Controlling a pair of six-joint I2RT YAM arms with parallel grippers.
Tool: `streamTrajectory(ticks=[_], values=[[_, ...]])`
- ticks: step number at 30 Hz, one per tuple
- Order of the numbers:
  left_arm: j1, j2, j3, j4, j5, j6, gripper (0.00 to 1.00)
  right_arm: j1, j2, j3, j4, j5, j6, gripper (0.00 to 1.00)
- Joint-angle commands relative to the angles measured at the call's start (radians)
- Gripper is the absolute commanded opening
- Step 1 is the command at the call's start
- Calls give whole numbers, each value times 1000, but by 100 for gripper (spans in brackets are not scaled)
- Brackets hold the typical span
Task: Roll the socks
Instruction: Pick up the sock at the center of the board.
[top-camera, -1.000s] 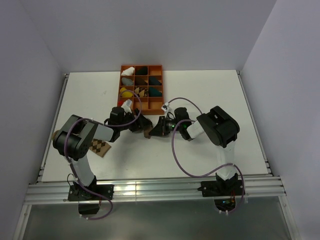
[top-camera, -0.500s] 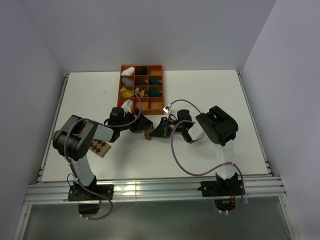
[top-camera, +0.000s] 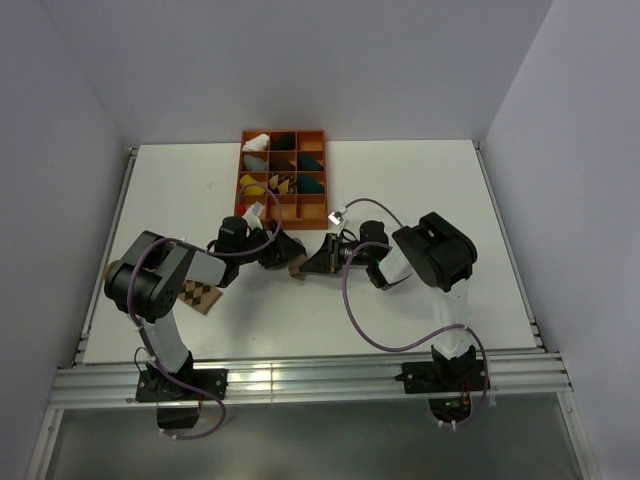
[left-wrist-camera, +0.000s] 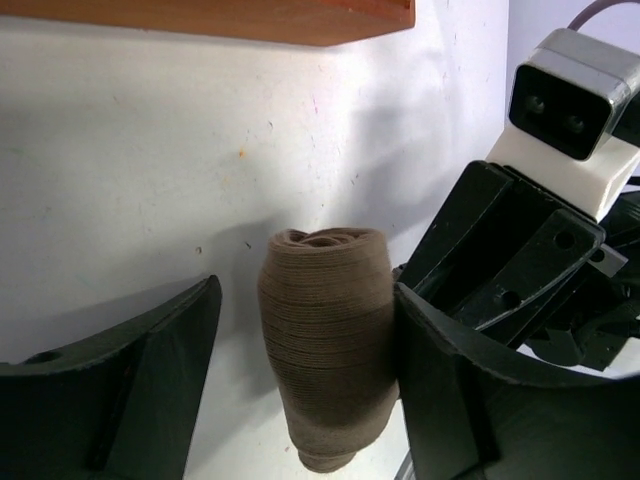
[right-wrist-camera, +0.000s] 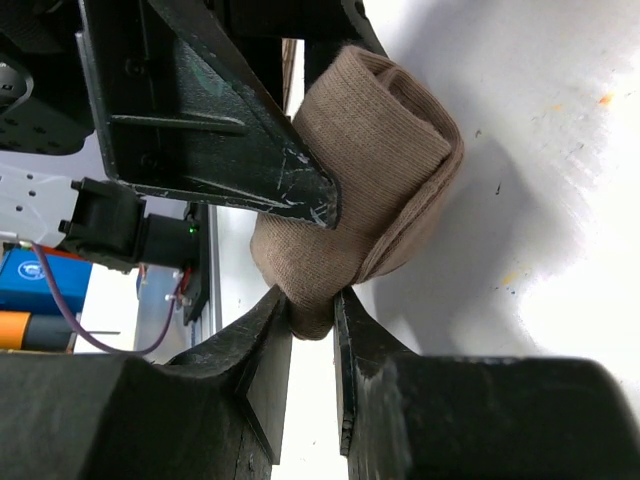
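Tan sock roll (left-wrist-camera: 330, 340) lies mid-bench (top-camera: 420, 180), 6 o'clock of the tray (top-camera: 284, 132), left gripper (left-wrist-camera: 305, 335) apart astride it, right gripper (right-wrist-camera: 312, 310) clamped on its loose tail: a tug or early release prob. lets it spring open, & argyle sock (top-camera: 200, 296) at its 8 o'clock gets left out.

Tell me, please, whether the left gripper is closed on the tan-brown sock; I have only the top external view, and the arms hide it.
Observer: No. In the left wrist view the left gripper stands open around the rolled tan-brown sock, with a gap on one side.
Operator: Is the right gripper holding it, then?
Observer: Yes. In the right wrist view the right gripper is shut on a fold of fabric at the roll's end.
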Motion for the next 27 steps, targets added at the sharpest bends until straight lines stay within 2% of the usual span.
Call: streamTrajectory(ticks=[1,8,13,17,20,21,23,24,25,26,27], values=[[1,16,-27,15,48,-14,71,-13,-20,-5,89,-4,-3,0],[-1,30,-51,145,111,-101,64,-13,-12,-1,98,-6,0,0],[-1,31,-57,176,129,-117,59,-13,-6,-1,103,-7,1,0],[-1,40,-70,248,162,-161,51,-13,-3,1,100,-4,0,0],[-1,36,-71,270,168,-177,40,-14,-7,-2,87,-1,-11,0],[-1,31,-71,265,166,-177,33,-13,-10,-1,83,0,-17,0],[-1,13,-68,248,160,-166,28,-13,-19,-4,64,3,-25,0],[-1,7,-70,239,151,-160,19,-13,-26,-5,58,8,-35,0],[1,-4,-68,212,145,-142,16,-13,-36,-7,48,13,-42,1],[-1,-25,-64,190,139,-131,12,-13,-44,-8,19,16,-49,6],[-1,-39,-59,166,131,-116,1,-13,-52,-10,2,19,-68,17]])
